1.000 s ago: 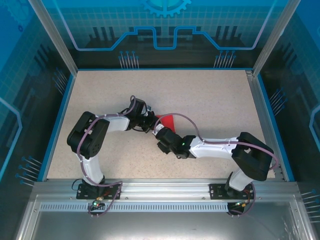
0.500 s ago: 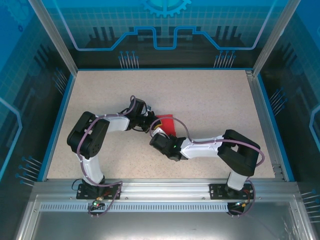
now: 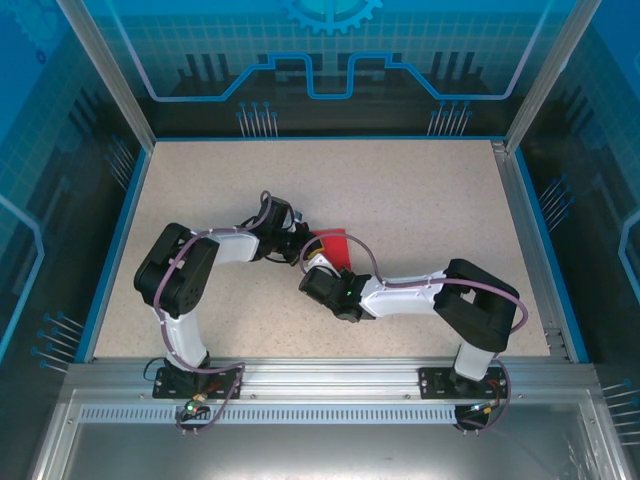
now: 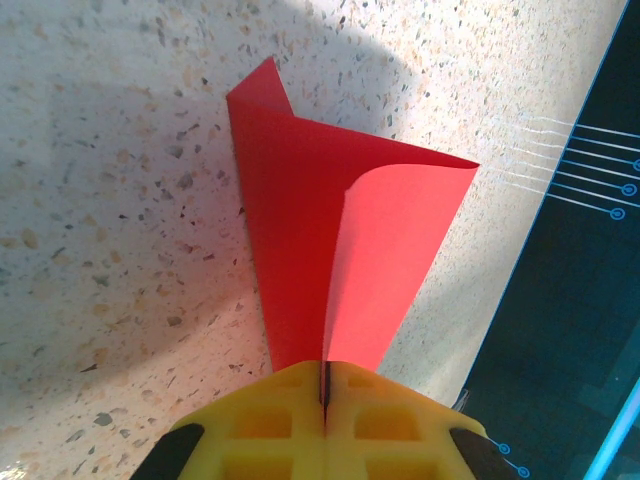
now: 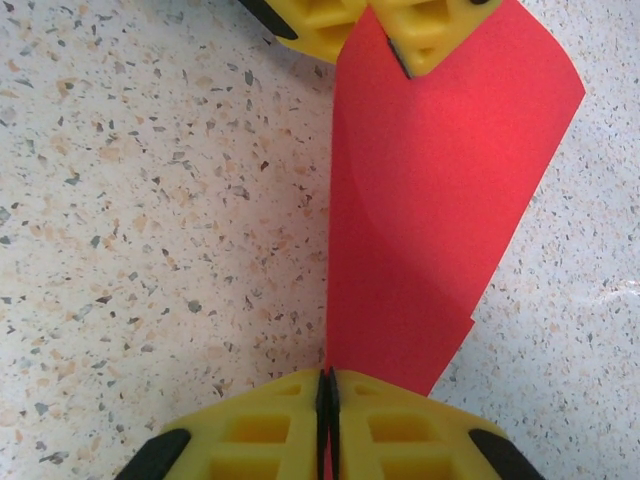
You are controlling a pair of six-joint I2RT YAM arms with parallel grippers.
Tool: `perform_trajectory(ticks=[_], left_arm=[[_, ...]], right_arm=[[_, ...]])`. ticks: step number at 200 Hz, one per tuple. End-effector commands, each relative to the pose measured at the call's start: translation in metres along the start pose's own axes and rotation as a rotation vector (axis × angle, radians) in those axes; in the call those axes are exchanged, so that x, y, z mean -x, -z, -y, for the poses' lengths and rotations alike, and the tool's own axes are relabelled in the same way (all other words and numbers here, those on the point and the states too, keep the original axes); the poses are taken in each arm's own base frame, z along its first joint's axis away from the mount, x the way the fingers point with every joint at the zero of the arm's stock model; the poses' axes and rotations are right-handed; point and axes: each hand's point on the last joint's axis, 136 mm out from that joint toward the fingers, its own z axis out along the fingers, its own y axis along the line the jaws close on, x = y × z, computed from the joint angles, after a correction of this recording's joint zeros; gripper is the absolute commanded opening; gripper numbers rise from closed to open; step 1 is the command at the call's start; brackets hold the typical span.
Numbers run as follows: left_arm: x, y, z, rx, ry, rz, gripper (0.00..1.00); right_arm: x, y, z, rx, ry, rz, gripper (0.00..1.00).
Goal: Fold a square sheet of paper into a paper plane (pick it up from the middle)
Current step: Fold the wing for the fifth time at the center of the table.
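The square sheet of paper point(image 3: 332, 243) is bright red and lies loosely folded over at mid-table, held between both arms. In the left wrist view the sheet point(image 4: 340, 240) curls in two layers out of my left gripper point(image 4: 324, 385), whose yellow jaws are shut on its near corner. In the right wrist view the sheet point(image 5: 430, 200) runs from my right gripper point(image 5: 327, 385), shut on its near edge, up to the left gripper point(image 5: 385, 30) at the far end. From above, the left gripper point(image 3: 303, 240) and the right gripper point(image 3: 322, 268) sit close together at the paper's left side.
The speckled beige table point(image 3: 420, 190) is ringed by a blue rim and glass walls with aluminium posts point(image 3: 105, 70). Both arms bend inward across the near half of the table. A purple cable point(image 3: 360, 250) loops over the right wrist.
The right arm has swung left and in toward the paper, and its jaws have closed on the sheet's edge. The left arm has stayed put, still gripping.
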Motion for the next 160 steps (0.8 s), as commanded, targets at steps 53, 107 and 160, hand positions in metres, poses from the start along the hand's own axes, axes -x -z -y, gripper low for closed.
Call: perform_trajectory(ticks=[53, 107, 160], left_arm=[[-0.003, 0.009, 0.006, -0.004, 0.006, -0.002, 0.01], [-0.002, 0.02, 0.012, -0.001, -0.025, 0.037, 0.2], [-0.003, 0.015, 0.0, 0.046, -0.003, 0.022, 0.4]], right_arm=[[0.001, -0.001, 0.002, 0.004, -0.02, 0.001, 0.01], [0.005, 0.008, -0.003, 0.234, -0.111, 0.064, 0.0], [0.007, 0.013, 0.001, 0.389, -0.156, 0.122, 0.0]])
